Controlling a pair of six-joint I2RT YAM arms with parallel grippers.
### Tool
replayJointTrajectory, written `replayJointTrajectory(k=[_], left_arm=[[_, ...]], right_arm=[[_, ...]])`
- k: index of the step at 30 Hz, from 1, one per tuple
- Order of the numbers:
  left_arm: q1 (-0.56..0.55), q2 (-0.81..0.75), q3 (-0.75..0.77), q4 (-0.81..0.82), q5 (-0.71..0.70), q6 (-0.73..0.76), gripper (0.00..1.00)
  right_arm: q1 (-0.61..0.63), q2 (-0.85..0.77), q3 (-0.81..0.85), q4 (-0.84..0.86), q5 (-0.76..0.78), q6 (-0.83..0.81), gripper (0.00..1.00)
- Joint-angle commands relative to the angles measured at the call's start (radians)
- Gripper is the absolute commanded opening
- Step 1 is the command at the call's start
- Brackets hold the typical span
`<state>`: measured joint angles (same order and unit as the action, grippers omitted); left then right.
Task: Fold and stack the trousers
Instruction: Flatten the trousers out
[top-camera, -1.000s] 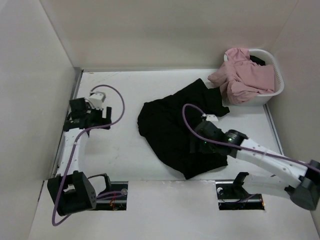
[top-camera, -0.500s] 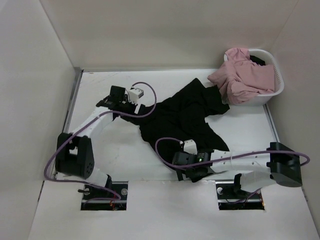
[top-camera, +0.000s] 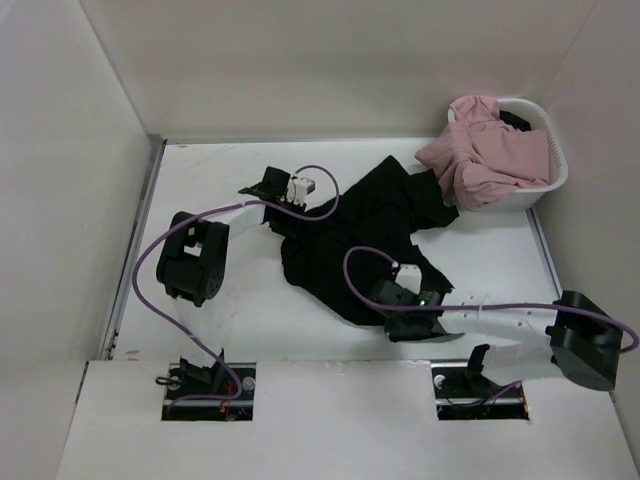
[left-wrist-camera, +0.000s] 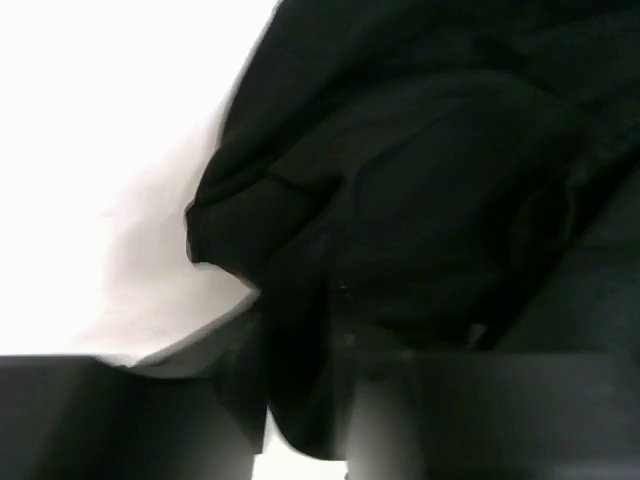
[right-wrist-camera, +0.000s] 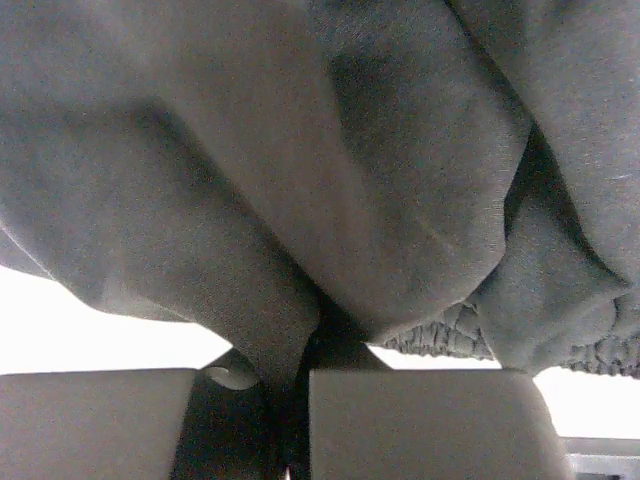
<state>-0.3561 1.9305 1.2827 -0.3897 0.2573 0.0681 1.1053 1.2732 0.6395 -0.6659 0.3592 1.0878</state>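
Jaws, right: the right gripper (right-wrist-camera: 290, 425) is closed to a slit, with a fold of the trousers (top-camera: 350, 240) pinched between its fingers (right-wrist-camera: 410, 425).
Jaws, left: the left gripper (left-wrist-camera: 305, 405) stands narrow, and black cloth fills the gap between its fingers (left-wrist-camera: 470, 420). The view is blurred, but it reads as a grip on the same garment.
Trousers, place: rumpled on the table (top-camera: 220, 310), centre of the top view. One part runs toward the upper right and ends just beside the basket (top-camera: 556, 176).
Right arm, place: reaches in from the lower right of the top view, its gripper at the lower edge of the black cloth.
Left arm, place: comes in from the left of the top view, its wrist at the cloth's upper left edge.
Cloth detail: a gathered elastic band (right-wrist-camera: 440, 340) shows at the lower right of the right wrist view.
Basket contents: pink garments (top-camera: 485, 150) heaped inside, spilling over its left rim.
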Motion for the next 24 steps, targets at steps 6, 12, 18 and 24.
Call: replayJointTrajectory(k=[6,12,18,24], left_arm=[[0.330,-0.236,0.206,-0.024,-0.059,-0.048,0.00],[0.662,-0.515,0.304,-0.078,0.015,0.007,0.00],[0.650,-0.666,0.109,-0.225,0.082,0.151,0.02],[0.560,-0.691,-0.032,-0.343,0.068,0.171,0.07]], right_arm=[[-0.451,0.171,0.660,0.189,0.006,-0.685,0.00],[-0.448,0.398,1.324,0.048,-0.032,-0.903,0.00],[-0.436,0.341,1.188,0.015,-0.023,-0.921,0.00],[-0.471,0.120,0.863,-0.001,0.017,-0.876,0.00]])
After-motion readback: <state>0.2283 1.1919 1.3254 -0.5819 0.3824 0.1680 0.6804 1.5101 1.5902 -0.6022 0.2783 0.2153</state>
